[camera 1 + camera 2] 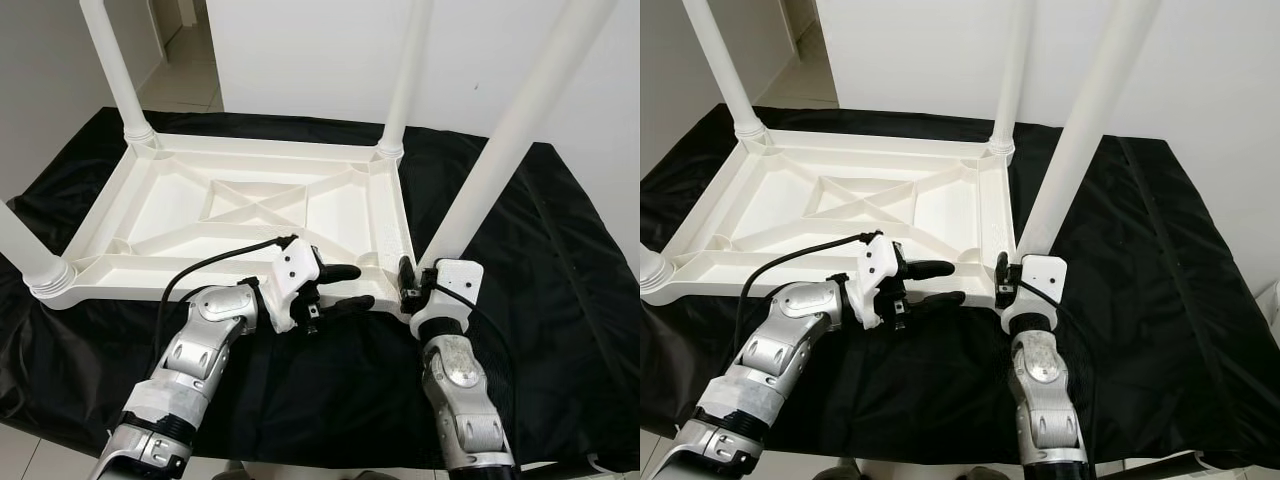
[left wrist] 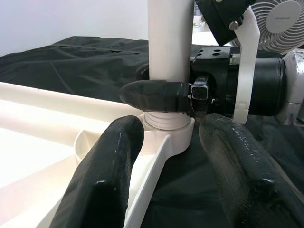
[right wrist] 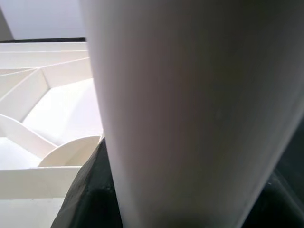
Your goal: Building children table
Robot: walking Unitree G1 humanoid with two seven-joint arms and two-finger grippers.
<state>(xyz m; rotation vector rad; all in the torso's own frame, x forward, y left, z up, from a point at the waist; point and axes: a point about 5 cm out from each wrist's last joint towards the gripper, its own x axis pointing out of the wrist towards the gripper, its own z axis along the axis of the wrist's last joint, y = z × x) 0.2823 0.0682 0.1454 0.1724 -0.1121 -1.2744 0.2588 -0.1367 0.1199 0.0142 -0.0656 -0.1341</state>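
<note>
An upturned white plastic child's tabletop (image 1: pixel 230 215), ribbed on its underside, is seen lying on a black cloth-covered surface (image 1: pixel 520 280), with three white tubular legs already standing in their corner sockets. The fourth white leg (image 1: pixel 500 150), at the near right corner, is gripped just above its socket (image 2: pixel 167 128) by the right gripper (image 1: pixel 405 280), whose black fingers are closed around it. The left gripper (image 1: pixel 335 288) is held beside the tabletop's near edge, fingers spread and empty. The fitting of the last leg is judged to be in hand; turning or pressing it fully home is what the next move appears to call for.
</note>
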